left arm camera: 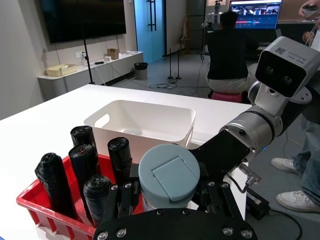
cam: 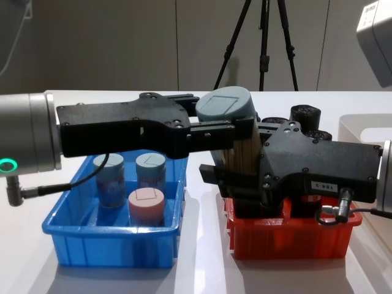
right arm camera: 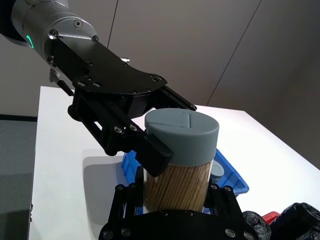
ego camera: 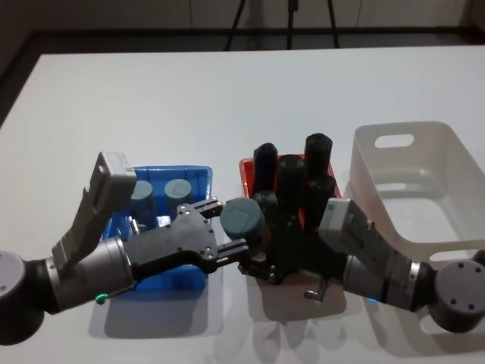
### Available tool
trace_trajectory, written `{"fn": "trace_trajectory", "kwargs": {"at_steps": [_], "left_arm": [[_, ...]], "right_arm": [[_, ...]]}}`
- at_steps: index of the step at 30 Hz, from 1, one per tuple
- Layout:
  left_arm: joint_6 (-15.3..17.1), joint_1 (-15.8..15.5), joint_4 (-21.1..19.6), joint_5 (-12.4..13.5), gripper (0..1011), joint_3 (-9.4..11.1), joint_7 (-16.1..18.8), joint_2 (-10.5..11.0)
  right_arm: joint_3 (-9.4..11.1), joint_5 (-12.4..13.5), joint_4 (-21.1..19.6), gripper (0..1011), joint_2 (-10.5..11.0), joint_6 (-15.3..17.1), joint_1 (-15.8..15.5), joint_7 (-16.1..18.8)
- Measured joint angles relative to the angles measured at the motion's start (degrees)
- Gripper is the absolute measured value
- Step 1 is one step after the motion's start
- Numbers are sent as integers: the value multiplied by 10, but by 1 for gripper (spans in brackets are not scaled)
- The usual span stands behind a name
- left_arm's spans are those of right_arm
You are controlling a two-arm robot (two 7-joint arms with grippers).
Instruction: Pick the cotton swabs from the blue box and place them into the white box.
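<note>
Desk [ego camera: 189, 98]: plain white top, broad and matte. A tripod [cam: 263, 43] stands on the floor past its far edge. Grey walls behind. Clock read with 12 at the desk's far edge and 6 at the robot.

Containers, all in the near half:
- blue box [cam: 110, 251] at about 8 o'clock. Shallow, with solid walls. Three more tubs stand upright inside. Two have grey-blue lids [cam: 111, 168] [cam: 150, 165] toward the box's 12 o'clock side. One has a pink lid [cam: 146, 199] toward its 6 o'clock side, just beside the second grey-blue one.
- red bin [cam: 288, 242] at about 6 o'clock, near the blue box but not touching it. It holds a cluster of tall black cylinders [ego camera: 317, 152], upright and close together.
- white box [ego camera: 447, 197] at about 4 o'clock, just beside the red bin and taller than it. Mouth up, with a handle slot in its 12 o'clock wall.

Off the desk: one tub of cotton swabs [ego camera: 242, 218] with a grey-blue lid, its clear wall packed with sticks. It hangs in the air at the red bin's 9 o'clock rim, between that bin and the blue box. It is tilted in the chest view.

Left claw [ego camera: 227, 226]: reaches in from 8 o'clock, across the blue box. It is clamped on the tub just under the lid, one pad on each side.

Right claw [right arm camera: 172, 192]: comes in from 4 o'clock, low across the red bin's near side. It sits at the tub's lower half. Whether it grips, I cannot tell.
</note>
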Motion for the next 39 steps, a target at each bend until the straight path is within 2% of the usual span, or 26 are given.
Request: {"fn": "trace_trajectory", "kwargs": {"at_steps": [10,11,23,39], "left_arm": [[0,0,0,0,657,0,0,0],[0,0,0,0,707,0,0,0],[0,0,0,0,1000,0,0,0],[0,0,0,0,1001,0,0,0]], "right_arm": [[0,0,0,629,0,0,0,0],[0,0,0,629,0,0,0,0],[0,0,0,628,0,0,0,1],[0,0,0,629,0,0,0,0]]}}
